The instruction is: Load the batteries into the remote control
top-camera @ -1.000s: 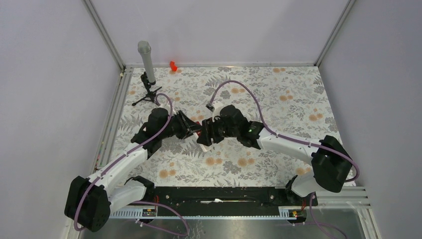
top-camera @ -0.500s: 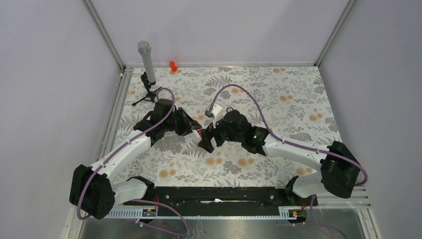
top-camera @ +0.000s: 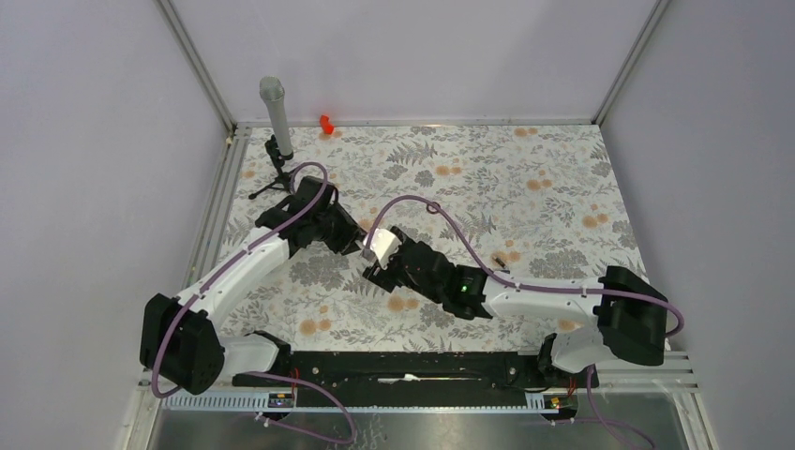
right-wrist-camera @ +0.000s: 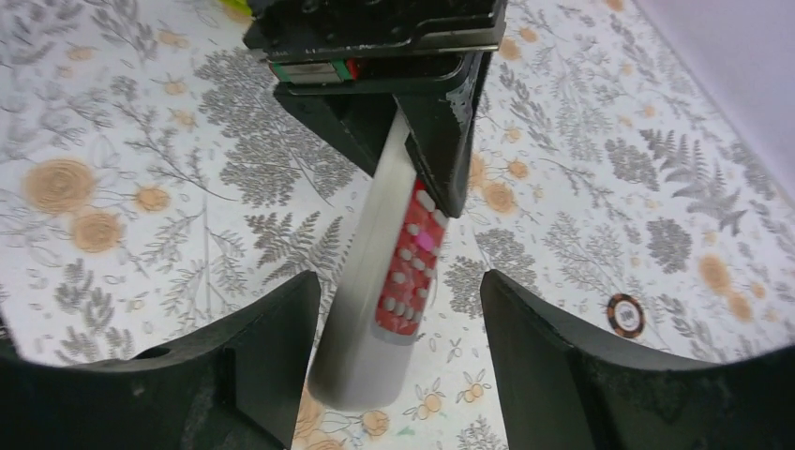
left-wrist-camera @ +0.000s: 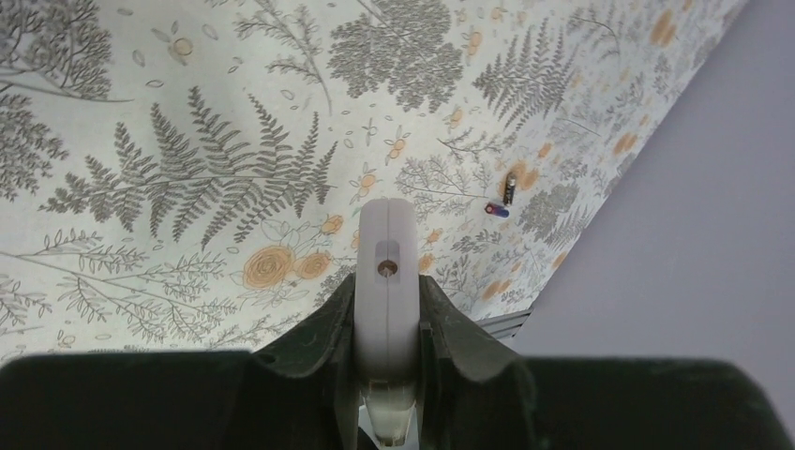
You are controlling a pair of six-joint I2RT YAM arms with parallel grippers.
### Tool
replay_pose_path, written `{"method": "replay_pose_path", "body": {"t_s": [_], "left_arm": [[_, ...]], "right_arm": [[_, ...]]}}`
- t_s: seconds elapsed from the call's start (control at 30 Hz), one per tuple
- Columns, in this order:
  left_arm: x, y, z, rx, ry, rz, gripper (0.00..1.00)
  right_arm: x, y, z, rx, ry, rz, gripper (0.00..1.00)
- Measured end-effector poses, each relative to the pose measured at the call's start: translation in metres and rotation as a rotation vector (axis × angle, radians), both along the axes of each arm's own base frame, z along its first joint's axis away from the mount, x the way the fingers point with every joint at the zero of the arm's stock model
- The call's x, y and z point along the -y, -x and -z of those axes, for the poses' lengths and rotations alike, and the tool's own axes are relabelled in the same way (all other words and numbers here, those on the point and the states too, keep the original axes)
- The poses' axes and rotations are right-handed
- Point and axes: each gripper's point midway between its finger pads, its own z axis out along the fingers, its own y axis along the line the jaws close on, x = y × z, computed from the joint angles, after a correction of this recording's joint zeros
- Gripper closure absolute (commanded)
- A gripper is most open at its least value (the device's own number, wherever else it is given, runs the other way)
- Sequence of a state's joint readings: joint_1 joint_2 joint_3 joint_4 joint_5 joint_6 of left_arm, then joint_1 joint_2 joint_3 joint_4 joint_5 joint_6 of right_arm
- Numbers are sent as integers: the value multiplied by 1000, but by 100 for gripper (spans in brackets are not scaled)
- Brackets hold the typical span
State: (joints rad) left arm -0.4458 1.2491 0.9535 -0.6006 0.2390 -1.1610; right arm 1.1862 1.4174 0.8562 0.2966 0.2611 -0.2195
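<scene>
The right fingers [right-wrist-camera: 272, 356] stand open, one on each side of the lower end of the slim rectangular remote control [right-wrist-camera: 398, 272] with its white plastic body and red button face. A gap shows on both sides, so they do not grip it. The remote hangs tilted above the bench [top-camera: 562, 187], which is covered in a grey fern and orange flower print. Its upper end is clamped edge-on between the closed black left fingers [left-wrist-camera: 305, 356], just beyond the right ones at the middle of the bench.

To the right, well apart from the remote, the two batteries lie close together on the print. They are a tiny dark cylinder [left-wrist-camera: 510, 188] and a tiny purple one [left-wrist-camera: 497, 210].

At the far left a grey cylinder on a small black tripod [top-camera: 276, 141] stands, and a small red object [top-camera: 325, 123] sits at the far edge.
</scene>
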Motion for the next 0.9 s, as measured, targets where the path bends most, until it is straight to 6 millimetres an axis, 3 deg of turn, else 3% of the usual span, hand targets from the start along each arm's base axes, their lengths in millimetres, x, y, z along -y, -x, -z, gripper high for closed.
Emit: {"method": "replay_pose_path", "body": {"t_s": [0.2, 0.33, 0.47, 0.63, 0.77, 0.83, 0.9], "left_arm": [[-2, 5, 8, -107, -23, -37, 100], [-1, 5, 5, -150, -32, -54, 100], [-2, 6, 6, -178, -30, -75, 100], [-1, 6, 9, -211, -25, -104, 100], [0, 6, 8, -219, -13, -116, 100], [0, 6, 9, -221, -12, -116, 86], [1, 6, 10, -224, -14, -113, 51]], "right_arm": [[1, 2, 14, 133, 79, 30, 28], [1, 4, 22, 169, 108, 45, 34], [3, -4, 21, 197, 102, 96, 49], [4, -9, 19, 223, 80, 129, 74], [3, -9, 19, 234, 76, 125, 86], [4, -9, 20, 235, 75, 125, 87], [4, -8, 20, 234, 75, 125, 87]]}}
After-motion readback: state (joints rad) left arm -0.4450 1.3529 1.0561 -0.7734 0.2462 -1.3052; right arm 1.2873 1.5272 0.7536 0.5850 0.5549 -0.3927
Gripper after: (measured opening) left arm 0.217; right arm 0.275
